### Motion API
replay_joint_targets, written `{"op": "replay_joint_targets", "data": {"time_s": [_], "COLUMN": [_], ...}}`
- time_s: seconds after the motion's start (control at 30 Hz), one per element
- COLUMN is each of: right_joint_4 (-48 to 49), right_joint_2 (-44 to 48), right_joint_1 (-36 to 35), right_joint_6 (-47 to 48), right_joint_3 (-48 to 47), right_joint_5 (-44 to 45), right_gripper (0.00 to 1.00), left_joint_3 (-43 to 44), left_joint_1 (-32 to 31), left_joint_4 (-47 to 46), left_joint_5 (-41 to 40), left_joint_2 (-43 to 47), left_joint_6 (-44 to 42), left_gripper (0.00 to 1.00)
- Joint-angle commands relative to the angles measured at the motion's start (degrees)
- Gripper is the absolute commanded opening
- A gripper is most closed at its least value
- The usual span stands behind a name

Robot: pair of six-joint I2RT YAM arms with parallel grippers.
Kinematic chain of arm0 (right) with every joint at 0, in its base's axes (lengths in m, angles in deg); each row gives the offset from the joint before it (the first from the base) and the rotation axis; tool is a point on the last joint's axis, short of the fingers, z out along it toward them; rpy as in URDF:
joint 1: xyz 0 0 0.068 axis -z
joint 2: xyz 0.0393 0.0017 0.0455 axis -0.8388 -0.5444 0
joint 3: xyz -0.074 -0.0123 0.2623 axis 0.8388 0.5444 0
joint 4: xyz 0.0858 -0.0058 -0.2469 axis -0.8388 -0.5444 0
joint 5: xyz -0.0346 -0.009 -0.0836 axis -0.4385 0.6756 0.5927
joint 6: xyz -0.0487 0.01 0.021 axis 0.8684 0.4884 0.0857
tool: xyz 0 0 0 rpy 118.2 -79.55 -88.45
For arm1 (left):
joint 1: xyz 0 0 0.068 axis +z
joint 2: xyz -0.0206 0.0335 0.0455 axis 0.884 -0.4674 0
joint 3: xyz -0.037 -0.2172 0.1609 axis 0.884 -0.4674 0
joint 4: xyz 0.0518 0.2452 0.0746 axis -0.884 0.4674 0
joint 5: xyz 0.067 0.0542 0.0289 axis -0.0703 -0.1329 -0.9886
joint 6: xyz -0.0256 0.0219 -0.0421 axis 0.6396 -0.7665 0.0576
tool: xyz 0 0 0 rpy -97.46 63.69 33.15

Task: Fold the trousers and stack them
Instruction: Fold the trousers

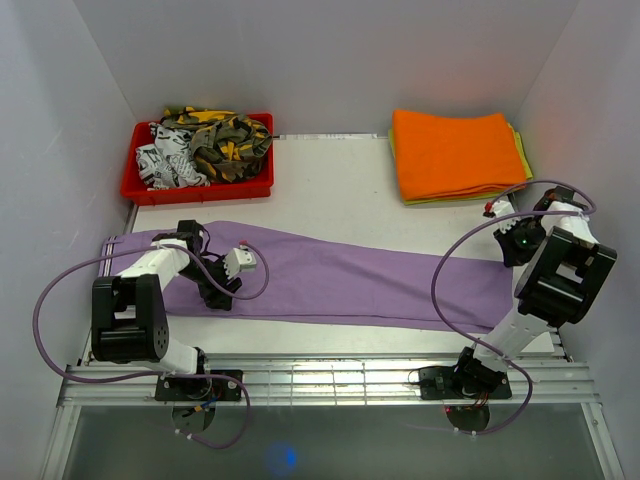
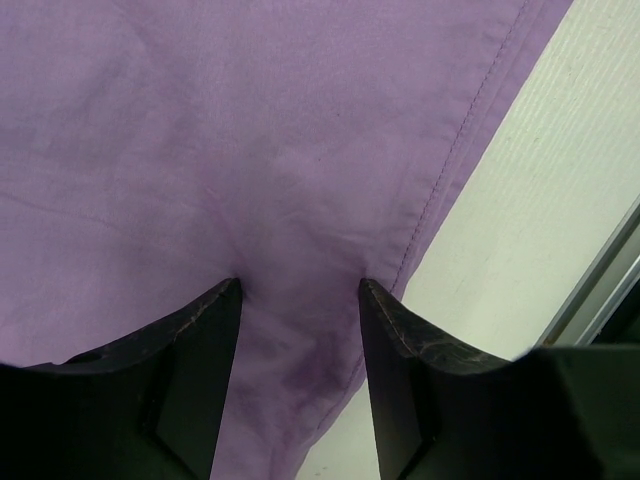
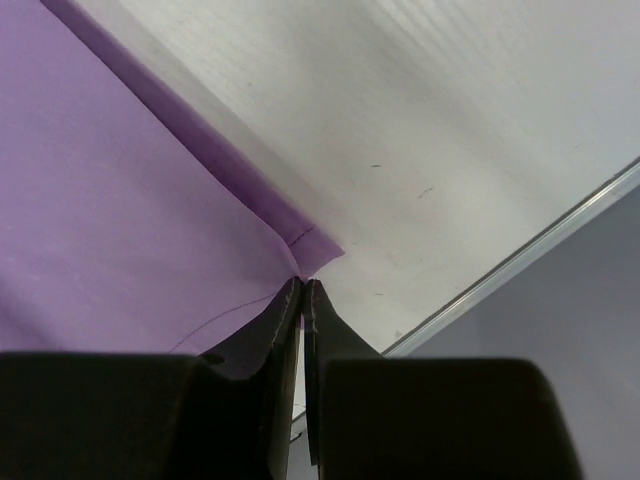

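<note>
The trousers [image 1: 350, 280] lie lengthwise, waist left, hems right. The left gripper [image 2: 300, 285] spreads open on them, and the right gripper [image 3: 302, 282] pinches a hem corner.

Trousers [image 1: 330, 280]: thin lilac cloth, matt and smooth; a stitched hem is seen along the edge.
Bench [image 1: 330, 170]: a white, matt surface, faintly grained and marked by small scuffs.
Front rail [image 1: 330, 385]: bare ribbed metal with a dull sheen.
Bin [image 1: 200, 190]: red plastic, slightly glossy.
Patterned garments [image 1: 215, 140]: printed cloth, crumpled and matt.
Folded cloths [image 1: 455, 150]: thicker orange fabric, soft and matt.
Left fingers [image 2: 190, 380]: black matt plastic, worn pale at the edges.
Right fingers [image 3: 265, 340]: black matt plastic.
</note>
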Motion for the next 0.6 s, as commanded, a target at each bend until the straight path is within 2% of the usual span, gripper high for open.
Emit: {"op": "replay_joint_targets", "data": {"time_s": [0.0, 0.17, 0.3, 0.37, 0.43, 0.47, 0.5, 0.57], "right_joint_4": [6.2, 12.4, 11.5, 9.9, 8.1, 5.7, 4.5, -0.9], "right_joint_2": [-0.3, 0.3, -1.5, -1.9, -1.8, -1.3, 0.2, 2.0], "right_joint_1": [-0.6, -0.8, -1.7, -2.0, -2.5, -2.5, -2.5, -2.5], "right_joint_6": [-1.9, -3.5, -4.3, -4.1, -4.3, -4.6, -4.8, -5.2], "right_joint_3": [0.7, 2.3, 1.6, 1.4, 0.8, -0.5, -1.3, -3.4], "right_joint_5": [1.7, 5.4, 6.6, 7.6, 7.7, 6.5, 5.7, 2.2], "right_gripper": [0.08, 0.08, 0.08, 0.08, 0.39, 0.59, 0.69, 0.70], "left_joint_3": [-1.6, -1.3, -1.0, 1.1, 4.0, 7.8, 9.9, 13.8], "left_joint_1": [-0.6, -0.6, -0.6, -0.6, -1.4, -3.4, -4.8, -9.8], "left_joint_4": [-0.4, -0.6, -0.5, 1.2, 4.3, 4.9, 5.9, 6.1], "left_joint_5": [-1.7, -2.2, -2.7, -0.9, 1.6, 3.5, 3.9, 3.9], "left_joint_2": [-0.9, -1.0, -1.1, -0.5, 1.8, 3.6, 4.4, 5.8], "left_joint_6": [0.4, 0.3, -0.3, -0.7, 0.6, 2.4, 4.6, 12.3], "left_gripper": [0.61, 0.59, 0.52, 0.55, 0.61, 0.63, 0.63, 0.62]}}
